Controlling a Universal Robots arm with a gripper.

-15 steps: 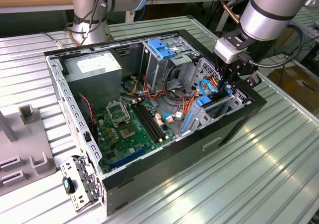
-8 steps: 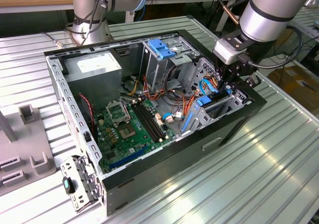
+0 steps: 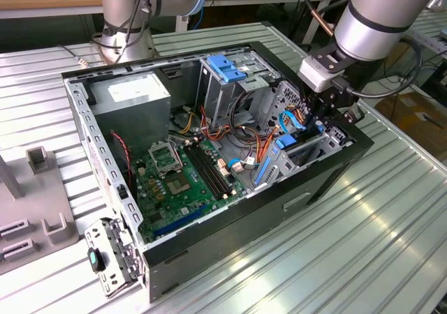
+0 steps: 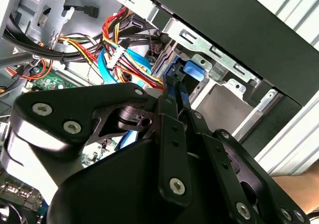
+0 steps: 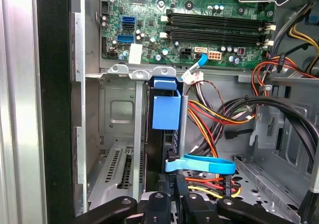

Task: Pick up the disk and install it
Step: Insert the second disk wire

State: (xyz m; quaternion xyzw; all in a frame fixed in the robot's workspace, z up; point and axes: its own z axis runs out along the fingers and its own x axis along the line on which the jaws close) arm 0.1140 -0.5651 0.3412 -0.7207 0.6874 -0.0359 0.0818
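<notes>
Here the gripper [image 3: 316, 123] sits inside the open PC case [image 3: 279, 209], at the drive bay [image 3: 307, 150] on the exterior view's right. The disk [image 5: 167, 134] stands on edge in that bay's slot; its blue frame shows in the first wrist view. Fingers [image 5: 179, 189] are pinched on the disk's near edge. Green motherboard [image 3: 178, 181] lies to the left, cables [image 3: 244, 153] btwn.

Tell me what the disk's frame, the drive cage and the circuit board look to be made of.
Disk frame: seemingly moulded plastic, uniformly blue and matte. Drive cage: likely bare sheet metal, dull grey with stamped slots and folded edges. Circuit board: green laminate, probably fibreglass, carrying black slots and silvery parts.
</notes>
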